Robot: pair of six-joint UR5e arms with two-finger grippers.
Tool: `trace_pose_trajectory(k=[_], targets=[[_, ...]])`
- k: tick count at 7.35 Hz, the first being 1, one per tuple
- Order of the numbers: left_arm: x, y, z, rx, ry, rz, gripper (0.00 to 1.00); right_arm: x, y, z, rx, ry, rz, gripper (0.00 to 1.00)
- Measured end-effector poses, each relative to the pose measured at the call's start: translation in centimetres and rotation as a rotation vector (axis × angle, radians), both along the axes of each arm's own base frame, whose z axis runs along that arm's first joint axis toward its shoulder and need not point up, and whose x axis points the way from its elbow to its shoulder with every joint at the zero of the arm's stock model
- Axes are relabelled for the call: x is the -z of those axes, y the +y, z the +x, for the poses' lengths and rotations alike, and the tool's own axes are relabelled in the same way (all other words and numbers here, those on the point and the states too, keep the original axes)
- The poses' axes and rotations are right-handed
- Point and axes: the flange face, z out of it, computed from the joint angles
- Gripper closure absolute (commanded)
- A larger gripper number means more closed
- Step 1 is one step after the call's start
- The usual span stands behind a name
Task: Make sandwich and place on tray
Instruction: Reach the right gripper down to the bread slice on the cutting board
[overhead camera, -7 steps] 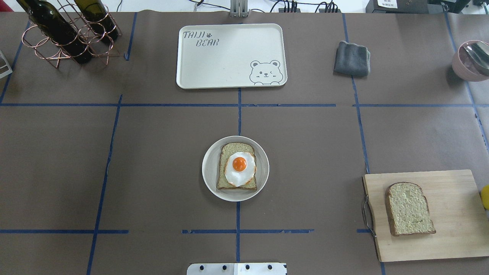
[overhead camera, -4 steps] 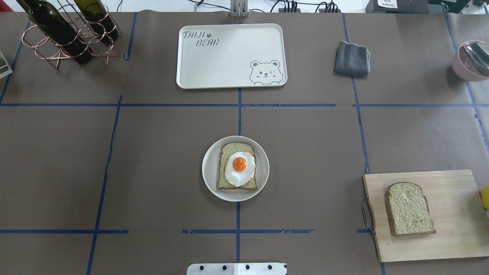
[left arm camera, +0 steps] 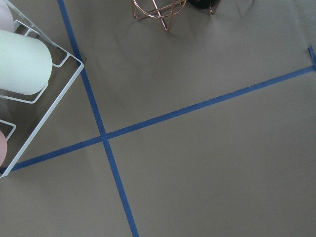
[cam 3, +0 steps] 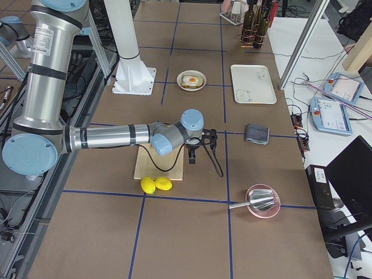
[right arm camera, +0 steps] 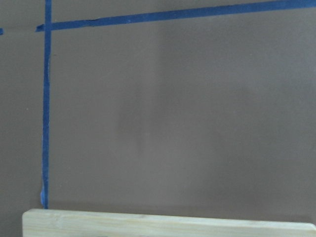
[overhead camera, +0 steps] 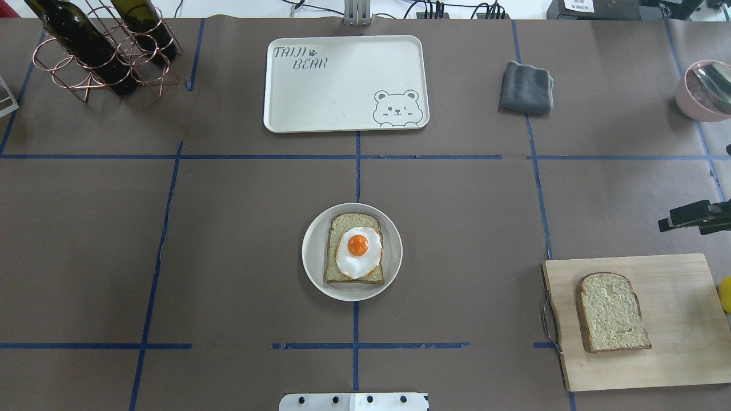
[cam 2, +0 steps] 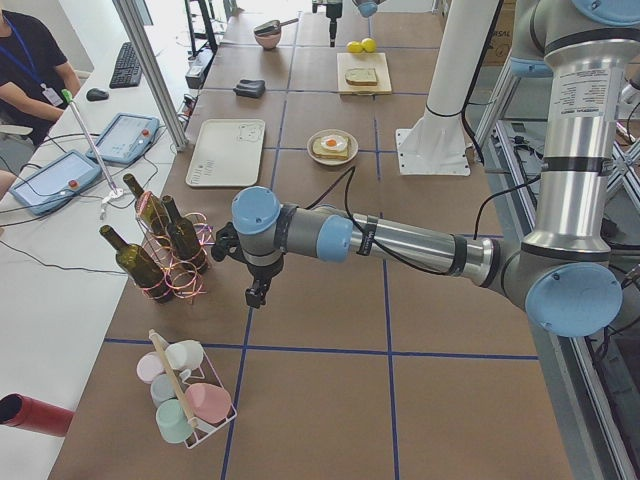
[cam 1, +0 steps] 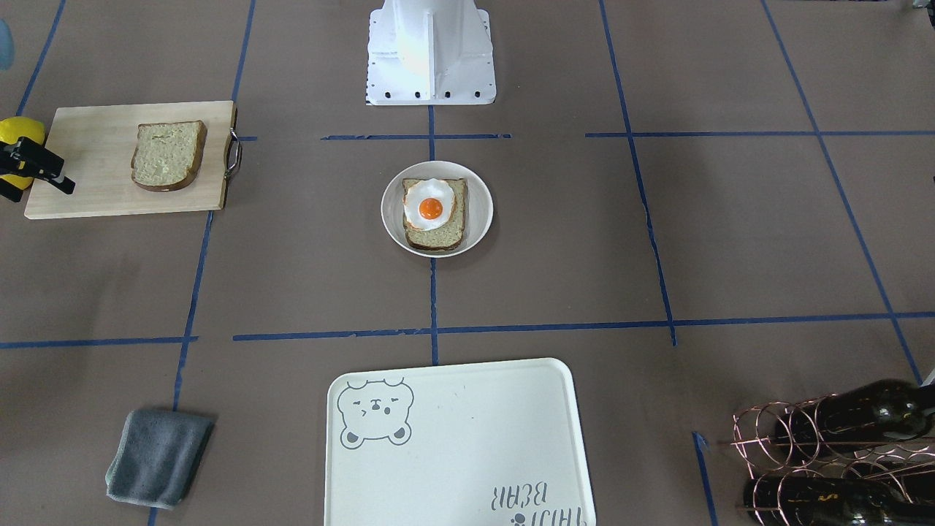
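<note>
One bread slice (overhead camera: 342,275) lies on a small round white plate (overhead camera: 311,251) at the table's middle, with the fried egg (overhead camera: 358,250) on top of it. The second bread slice (overhead camera: 611,313) lies on the wooden cutting board (overhead camera: 679,342) at the right. The cream bear tray (overhead camera: 342,85) lies empty at the far middle. My right gripper (overhead camera: 665,222) pokes in at the right edge, just beyond the board's far side and apart from the slice. I cannot tell whether it is open. My left gripper (cam 2: 258,292) hangs near the bottle rack, seen only in the left side view.
A copper rack with wine bottles (overhead camera: 103,45) stands far left. A grey cloth (overhead camera: 526,87) lies right of the tray. A pink bowl with a metal scoop (overhead camera: 699,91) sits far right. Two lemons (cam 3: 156,184) lie by the board. A wire rack of cups (cam 2: 185,395) stands left of the bottles.
My right gripper has come into the overhead view at the right edge, above the cutting board's far side. The food, plate and tray have not moved.
</note>
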Motion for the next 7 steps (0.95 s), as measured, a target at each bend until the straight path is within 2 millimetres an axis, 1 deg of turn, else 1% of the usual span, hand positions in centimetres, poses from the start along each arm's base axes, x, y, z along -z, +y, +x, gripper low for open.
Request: trace_pose_trajectory(k=[2,4,6,7], targets=[[0.1,0.0,0.0,0.0,0.002,0.001,0.0,-0.1,3.3,-3.0,-0.026,-0.026,-0.03,0.01],[0.2,0.0,0.0,-0.001,0.007,0.001,0.0,-0.3,6.0,-5.6,-0.019,-0.038,-0.052,0.04],[0.2,0.2,0.0,0.0,0.007,0.0,0.0,-0.5,7.8,-7.6,0.022,-0.04,-0.057,0.09],[0.1,0.4,0.0,-0.001,0.008,-0.001,0.0,-0.5,8.4,-8.3,0.039,-0.041,-0.06,0.23]])
